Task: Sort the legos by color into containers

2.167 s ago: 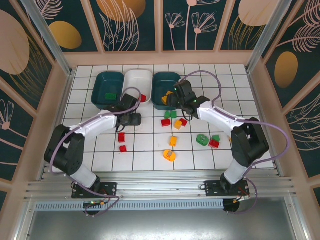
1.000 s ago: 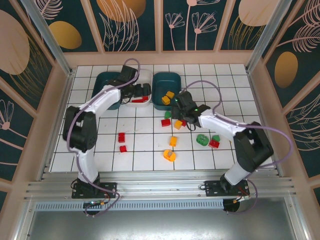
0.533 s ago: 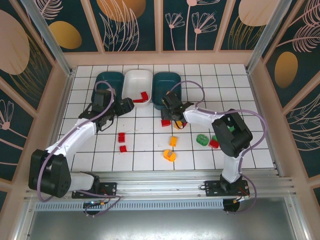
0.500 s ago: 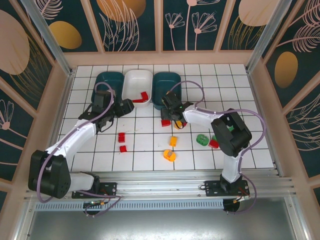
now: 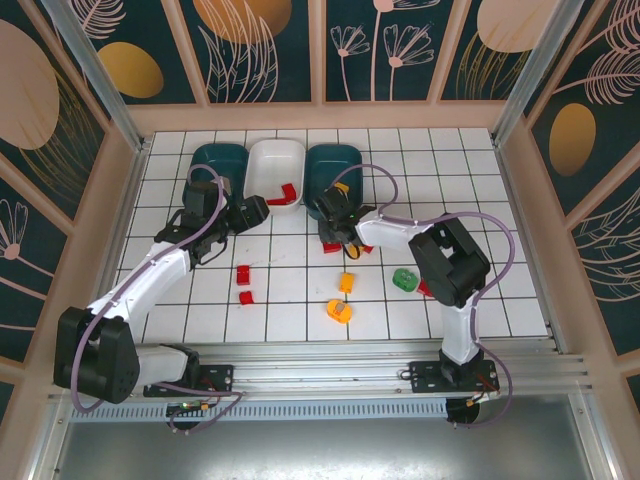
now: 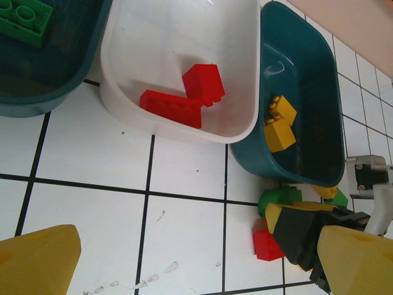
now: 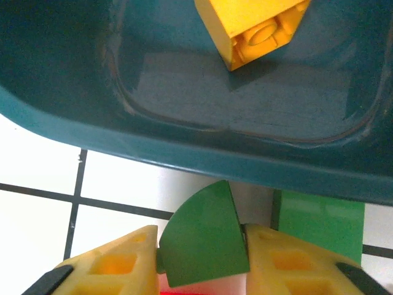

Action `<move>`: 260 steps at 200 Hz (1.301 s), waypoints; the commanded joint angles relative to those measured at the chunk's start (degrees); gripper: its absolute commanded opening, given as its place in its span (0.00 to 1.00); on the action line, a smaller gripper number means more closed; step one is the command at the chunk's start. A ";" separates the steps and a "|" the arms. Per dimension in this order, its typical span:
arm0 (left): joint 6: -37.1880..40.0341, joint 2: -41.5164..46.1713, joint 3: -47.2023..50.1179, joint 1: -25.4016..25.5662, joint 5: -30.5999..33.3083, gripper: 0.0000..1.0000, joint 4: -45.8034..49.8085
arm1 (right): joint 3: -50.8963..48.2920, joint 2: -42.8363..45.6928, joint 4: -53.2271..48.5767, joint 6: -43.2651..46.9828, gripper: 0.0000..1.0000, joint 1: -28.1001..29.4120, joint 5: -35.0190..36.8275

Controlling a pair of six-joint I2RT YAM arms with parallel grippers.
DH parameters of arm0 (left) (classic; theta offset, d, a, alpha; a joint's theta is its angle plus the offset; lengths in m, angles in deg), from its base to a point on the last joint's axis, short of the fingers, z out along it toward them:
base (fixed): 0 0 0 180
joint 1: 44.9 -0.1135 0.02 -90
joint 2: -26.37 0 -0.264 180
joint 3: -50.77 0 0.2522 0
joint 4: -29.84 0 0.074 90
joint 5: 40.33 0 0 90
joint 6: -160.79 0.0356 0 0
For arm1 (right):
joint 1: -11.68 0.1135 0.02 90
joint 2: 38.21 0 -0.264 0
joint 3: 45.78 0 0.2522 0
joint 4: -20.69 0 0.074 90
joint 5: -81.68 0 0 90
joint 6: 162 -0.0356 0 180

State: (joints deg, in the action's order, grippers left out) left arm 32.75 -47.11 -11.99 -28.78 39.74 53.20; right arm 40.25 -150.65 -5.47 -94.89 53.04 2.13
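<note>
My right gripper (image 5: 335,228) is shut on a green quarter-round lego (image 7: 202,233), held between its yellow fingertips (image 7: 116,264) on the tiles just in front of the right teal container (image 5: 350,160). That container holds yellow legos (image 6: 279,123). Two red legos (image 6: 184,101) lie in the white container (image 5: 275,158), and a green lego (image 6: 21,21) lies in the left teal container (image 5: 215,160). Left of the white container my left gripper (image 5: 243,213) hovers open over bare tile, nothing between its fingers (image 6: 37,258).
Loose legos lie on the tiles: two red (image 5: 244,275) near the left arm, two yellow-orange (image 5: 341,311) in the middle, a green ring (image 5: 404,279) and a red one (image 5: 427,288) to the right. A second green brick (image 7: 319,224) and a red brick (image 6: 267,246) sit beside the right gripper.
The right gripper has moved in against the right teal container and closed on the green lego. The left gripper drew back from over the white container and now holds still, open.
</note>
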 commanded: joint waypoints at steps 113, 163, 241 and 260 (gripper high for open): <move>-8.98 11.83 10.55 -8.68 5.88 0.99 2.35 | 11.64 0.87 4.66 -1.27 0.26 10.09 -6.26; -11.74 15.70 18.02 -13.16 0.79 0.99 3.90 | 26.67 -11.85 12.28 4.76 0.27 10.80 -13.77; -10.19 19.26 18.73 -14.65 0.58 0.99 7.06 | 38.89 -23.36 16.34 6.08 0.26 10.59 -19.01; -9.94 18.74 18.93 -14.63 -0.32 0.99 6.29 | 38.61 -23.45 16.43 6.31 0.25 10.67 -19.40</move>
State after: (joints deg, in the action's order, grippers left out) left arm 21.87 -27.85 7.03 -43.03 41.25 58.87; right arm 76.47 -173.43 8.78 -89.86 63.64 -15.37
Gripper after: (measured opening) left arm 0.985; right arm 0.286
